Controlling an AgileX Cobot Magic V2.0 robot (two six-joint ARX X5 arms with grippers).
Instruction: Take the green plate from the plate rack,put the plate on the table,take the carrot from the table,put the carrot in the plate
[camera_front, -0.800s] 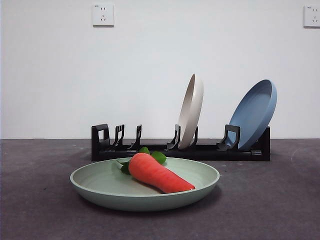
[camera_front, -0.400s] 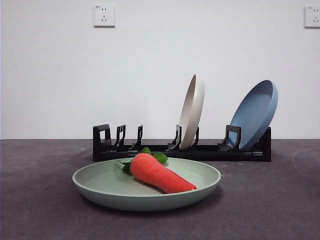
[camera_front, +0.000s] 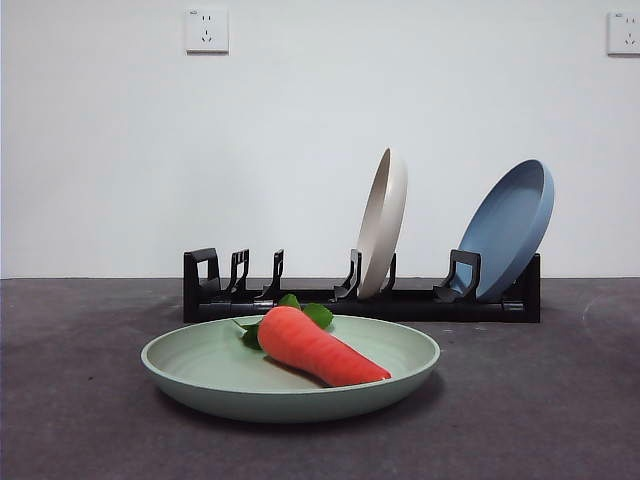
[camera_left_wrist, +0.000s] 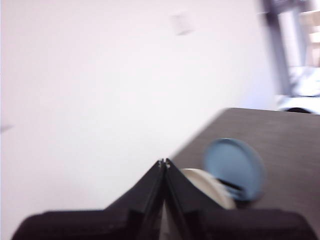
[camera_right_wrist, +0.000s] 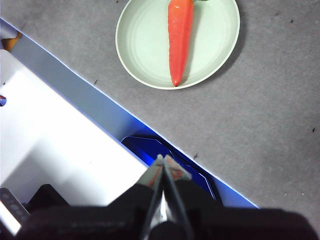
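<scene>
The pale green plate (camera_front: 200, 372) (camera_right_wrist: 215, 40) lies flat on the dark grey table (camera_front: 540, 400) in front of the plate rack (camera_front: 400, 303). An orange-red carrot (camera_front: 318, 348) (camera_right_wrist: 180, 35) with green leaves rests inside the plate. My right gripper (camera_right_wrist: 163, 160) is shut and empty, high above the table's front edge, well away from the plate. The left gripper (camera_left_wrist: 163, 162) is shut and empty, raised off to the side and looking toward the rack. Neither arm shows in the front view.
A cream plate (camera_front: 384, 222) (camera_left_wrist: 212, 187) and a blue plate (camera_front: 512, 228) (camera_left_wrist: 235, 167) stand upright in the rack's right half. A white surface and blue edge (camera_right_wrist: 75, 140) lie beyond the table's front edge under the right gripper.
</scene>
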